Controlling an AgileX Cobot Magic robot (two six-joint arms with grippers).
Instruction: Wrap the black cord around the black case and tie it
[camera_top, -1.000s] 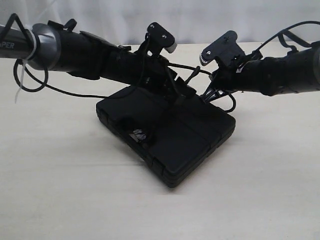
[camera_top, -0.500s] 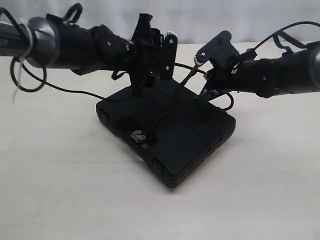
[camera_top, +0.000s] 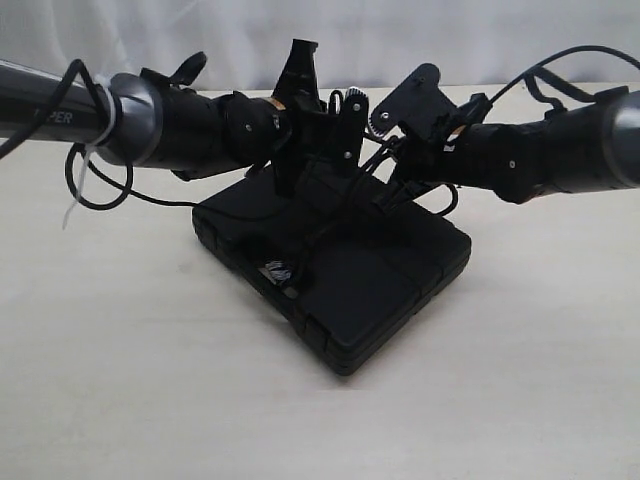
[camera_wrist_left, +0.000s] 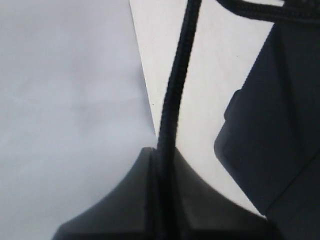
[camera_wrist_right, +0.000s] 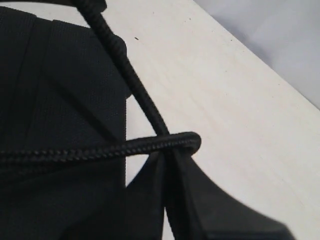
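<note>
The black case (camera_top: 350, 285) lies flat on the pale table, its ribbed lid up. The black cord (camera_top: 318, 235) crosses the lid, and its frayed end (camera_top: 277, 270) lies near the handle cut-out. Above the case's far edge, my left gripper (camera_top: 290, 178) and right gripper (camera_top: 392, 193) hang close together. In the left wrist view the left gripper (camera_wrist_left: 162, 150) is shut on the cord (camera_wrist_left: 175, 85), which runs straight out from the tips past the case (camera_wrist_left: 280, 125). In the right wrist view the right gripper (camera_wrist_right: 172, 150) is shut on a bend of the cord (camera_wrist_right: 125, 147) beside the case (camera_wrist_right: 50, 100).
The light table (camera_top: 130, 380) stretches all round the case, with a white backdrop (camera_top: 230, 30) behind. Glossy cables loop along both arms, and a white tie (camera_top: 75, 195) hangs from the left arm.
The left gripper has turned, moved toward the backdrop and shut on the cord. The right arm has shifted slightly left, still holding its part of the cord.
</note>
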